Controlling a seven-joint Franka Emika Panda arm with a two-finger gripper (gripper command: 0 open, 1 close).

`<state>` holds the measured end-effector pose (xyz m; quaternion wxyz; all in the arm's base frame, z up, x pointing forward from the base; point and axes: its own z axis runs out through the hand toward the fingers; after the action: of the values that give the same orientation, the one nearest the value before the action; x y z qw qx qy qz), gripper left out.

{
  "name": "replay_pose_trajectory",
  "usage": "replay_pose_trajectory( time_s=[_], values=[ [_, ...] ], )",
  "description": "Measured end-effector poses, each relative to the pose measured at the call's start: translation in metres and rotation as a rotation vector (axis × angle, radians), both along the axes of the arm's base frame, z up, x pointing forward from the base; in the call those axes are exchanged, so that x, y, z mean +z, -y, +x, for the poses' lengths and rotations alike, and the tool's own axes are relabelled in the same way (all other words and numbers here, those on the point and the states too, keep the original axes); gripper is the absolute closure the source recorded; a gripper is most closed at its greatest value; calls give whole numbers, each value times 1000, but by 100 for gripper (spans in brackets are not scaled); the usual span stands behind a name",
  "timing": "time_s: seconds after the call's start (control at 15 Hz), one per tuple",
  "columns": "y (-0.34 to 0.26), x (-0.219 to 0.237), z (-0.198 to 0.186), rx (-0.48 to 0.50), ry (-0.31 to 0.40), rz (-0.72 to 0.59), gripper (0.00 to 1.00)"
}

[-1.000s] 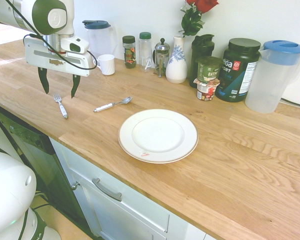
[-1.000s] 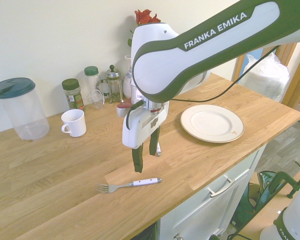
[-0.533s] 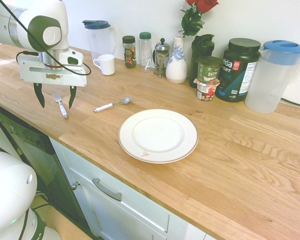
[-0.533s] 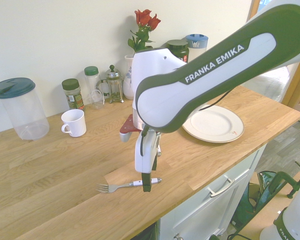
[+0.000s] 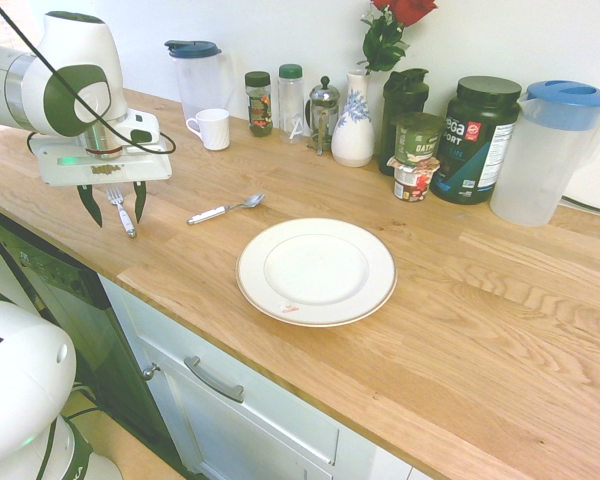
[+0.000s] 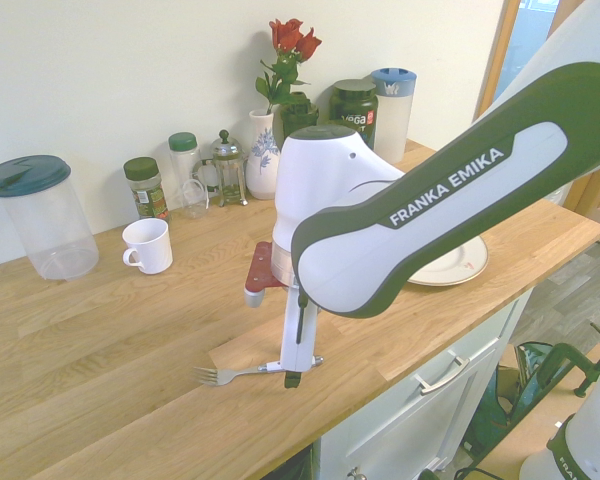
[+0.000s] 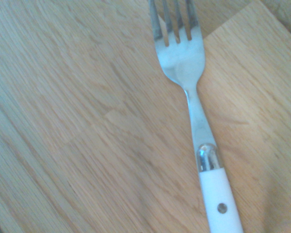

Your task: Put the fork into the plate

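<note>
We see a wooden kitchen counter [image 5: 460, 300] with the white robot arm reaching straight down at one end of it. The gripper [image 5: 112, 203] hangs low over the fork [image 5: 121, 211], its two dark fingers [image 5: 88, 204] set apart, one on each side of the fork and not yet touching it, so nothing is held. The fork lies flat on the wood near the counter's front edge; the wrist view shows silver tines, a slim metal neck and a white handle with a small rivet. The plate [image 5: 316, 271], large, round and white with a thin gold rim line and a small red mark near its edge, sits empty well apart from the fork, further along the counter. Between the two lies a spoon [image 5: 226, 209] with a pale handle. A white mug [image 5: 213, 128], jars and a vase of roses [image 5: 355, 120] stand along the back wall. We judge the step in hand to be the grasp. To do it well, we would keep the fingers centred across the narrow part of the fork, lower until the tips almost meet the wood, then close squarely so the thin metal does not skid or twist away.
</note>
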<state>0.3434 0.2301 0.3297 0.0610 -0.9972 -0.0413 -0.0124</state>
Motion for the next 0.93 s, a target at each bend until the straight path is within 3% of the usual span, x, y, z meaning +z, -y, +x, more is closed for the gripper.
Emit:
replay_pose_trajectory(
  time_s=[0.93],
  values=[
    [11, -9, -1, -1, 16, -17, 100]
  ],
)
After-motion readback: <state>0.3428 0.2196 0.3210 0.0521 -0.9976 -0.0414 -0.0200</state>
